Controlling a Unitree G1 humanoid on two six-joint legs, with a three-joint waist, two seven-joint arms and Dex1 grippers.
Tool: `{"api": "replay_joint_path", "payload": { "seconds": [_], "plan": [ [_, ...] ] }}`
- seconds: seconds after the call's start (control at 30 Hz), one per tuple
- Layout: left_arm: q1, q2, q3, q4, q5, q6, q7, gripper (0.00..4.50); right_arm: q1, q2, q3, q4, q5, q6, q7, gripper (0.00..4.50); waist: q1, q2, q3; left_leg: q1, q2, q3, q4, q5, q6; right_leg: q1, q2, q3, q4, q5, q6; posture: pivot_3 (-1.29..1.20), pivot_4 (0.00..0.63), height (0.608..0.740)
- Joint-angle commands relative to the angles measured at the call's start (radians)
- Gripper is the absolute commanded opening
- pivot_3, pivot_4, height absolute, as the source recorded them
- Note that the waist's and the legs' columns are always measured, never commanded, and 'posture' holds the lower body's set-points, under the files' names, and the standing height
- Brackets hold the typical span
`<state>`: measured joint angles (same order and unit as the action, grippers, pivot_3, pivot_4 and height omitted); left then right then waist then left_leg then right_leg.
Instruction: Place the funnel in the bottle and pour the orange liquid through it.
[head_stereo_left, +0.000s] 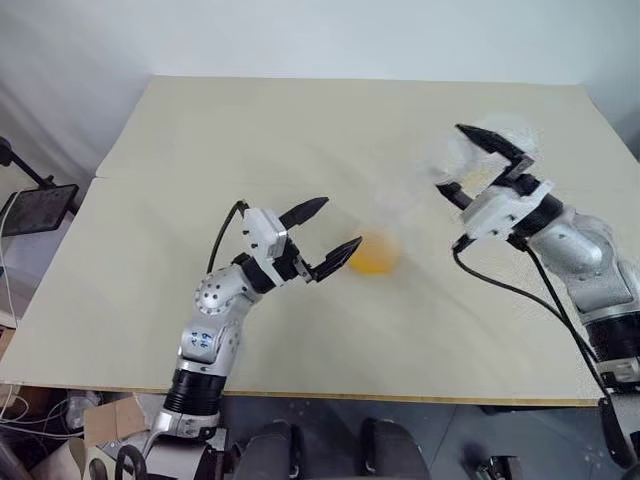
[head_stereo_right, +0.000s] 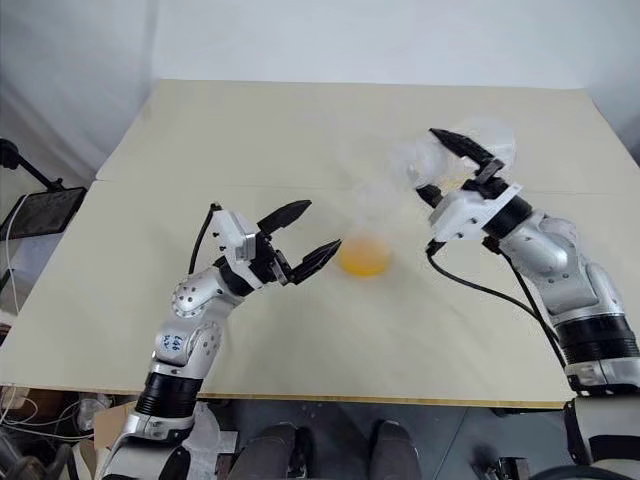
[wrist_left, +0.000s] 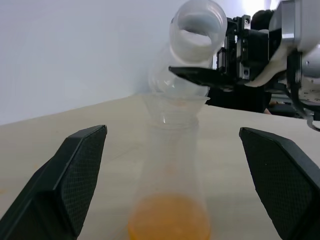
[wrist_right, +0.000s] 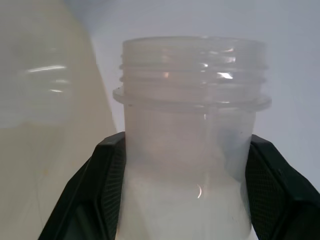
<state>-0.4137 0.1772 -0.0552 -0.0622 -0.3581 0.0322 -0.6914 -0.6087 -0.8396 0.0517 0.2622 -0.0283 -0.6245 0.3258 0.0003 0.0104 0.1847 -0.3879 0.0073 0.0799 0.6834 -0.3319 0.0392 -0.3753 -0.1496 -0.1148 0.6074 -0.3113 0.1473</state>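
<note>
Two grippers work over the desk (head_stereo_right: 200, 140). The left gripper (head_stereo_right: 297, 242) hangs with its fingers spread wide, and the bottle (wrist_left: 170, 200) stands on the desk just beyond its fingertips, flanked by them but not touched. The funnel (wrist_left: 176, 107) sits in the bottle's neck, and the orange liquid (head_stereo_right: 364, 256) lies pooled in the bottle's base. The right gripper (head_stereo_right: 452, 164) is up and off to the far side of the bottle, its fingers pinching the neck of a clear flask (wrist_right: 192, 145). That flask looks nearly empty; its threaded mouth shows in the right wrist view, and from the left wrist view its open mouth hangs above and just behind the funnel.

By this layout the pour seems done or all but done: only a little orange shows in the flask, and the colour is mostly in the bottle. The likely next move is to carry the flask clear of the funnel without knocking it and set it down well apart from the bottle, while the left gripper keeps guard around the bottle in case it tips.
</note>
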Motion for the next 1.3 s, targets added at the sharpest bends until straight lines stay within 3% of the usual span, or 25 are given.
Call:
{"api": "replay_joint_path", "payload": {
  "seconds": [0.03, 0.2, 0.37, 0.53, 1.0, 1.2, 1.3],
  "plan": [
    [-0.016, 0.004, 0.003, -0.011, -0.018, -0.003, -0.014, 4.50, 0.042, 0.022, -0.126, -0.113, 0.322, 0.203, 0.119, 2.82, 0.001, 0.000, 0.000, 0.000, 0.000, 0.000, 0.000, 0.000, 0.000, 0.000, 0.000, 0.000, 0.000, 0.000, 0.000, 0.00, 0.150, 0.740],
    [-0.034, -0.003, -0.002, 0.005, -0.016, -0.002, -0.023, 4.50, 0.142, 0.060, -0.278, -0.175, 0.602, 0.509, 0.180, 2.82, 0.006, 0.000, 0.000, 0.000, 0.000, -0.002, 0.000, 0.000, 0.000, 0.001, 0.000, -0.001, 0.000, 0.000, 0.000, 0.00, 0.150, 0.740],
    [-0.038, -0.005, -0.005, 0.003, -0.015, 0.002, -0.024, 4.50, 0.171, 0.114, -0.427, -0.104, 0.674, 0.649, 0.115, 2.82, 0.020, 0.000, 0.000, 0.000, -0.001, -0.001, 0.001, 0.000, 0.000, 0.001, 0.000, -0.001, 0.000, 0.000, 0.000, 0.00, 0.150, 0.740],
    [-0.029, -0.002, -0.004, -0.010, -0.017, 0.009, -0.024, 4.50, 0.153, 0.130, -0.448, -0.016, 0.612, 0.610, 0.160, 2.82, 0.022, 0.000, 0.000, 0.000, -0.001, 0.000, 0.001, 0.000, 0.000, 0.000, 0.000, -0.001, 0.000, 0.000, 0.000, 0.00, 0.150, 0.740],
    [-0.020, -0.001, -0.003, -0.039, -0.016, 0.028, -0.008, 4.50, -0.027, 0.119, -0.511, 0.518, 0.464, 0.334, 0.151, 2.82, 0.022, 0.000, 0.000, 0.000, -0.001, 0.001, 0.001, 0.000, 0.000, 0.000, 0.000, -0.001, 0.000, 0.000, 0.000, 0.00, 0.150, 0.740],
    [-0.023, 0.006, -0.002, -0.048, -0.016, 0.040, -0.007, 4.50, -0.004, 0.181, -0.530, 0.527, 0.496, 0.335, 0.177, 2.82, 0.020, 0.000, 0.000, 0.000, -0.001, 0.001, 0.000, 0.000, 0.000, 0.000, 0.000, 0.000, 0.000, 0.000, 0.000, 0.00, 0.150, 0.740],
    [-0.025, 0.009, -0.001, -0.049, -0.017, 0.044, -0.010, 4.50, 0.021, 0.197, -0.543, 0.509, 0.502, 0.332, 0.171, 3.79, 0.020, 0.000, 0.000, 0.000, -0.001, 0.001, 0.001, 0.000, 0.000, 0.000, 0.000, 0.000, 0.000, 0.000, 0.000, 0.00, 0.150, 0.740]
  ]
}}
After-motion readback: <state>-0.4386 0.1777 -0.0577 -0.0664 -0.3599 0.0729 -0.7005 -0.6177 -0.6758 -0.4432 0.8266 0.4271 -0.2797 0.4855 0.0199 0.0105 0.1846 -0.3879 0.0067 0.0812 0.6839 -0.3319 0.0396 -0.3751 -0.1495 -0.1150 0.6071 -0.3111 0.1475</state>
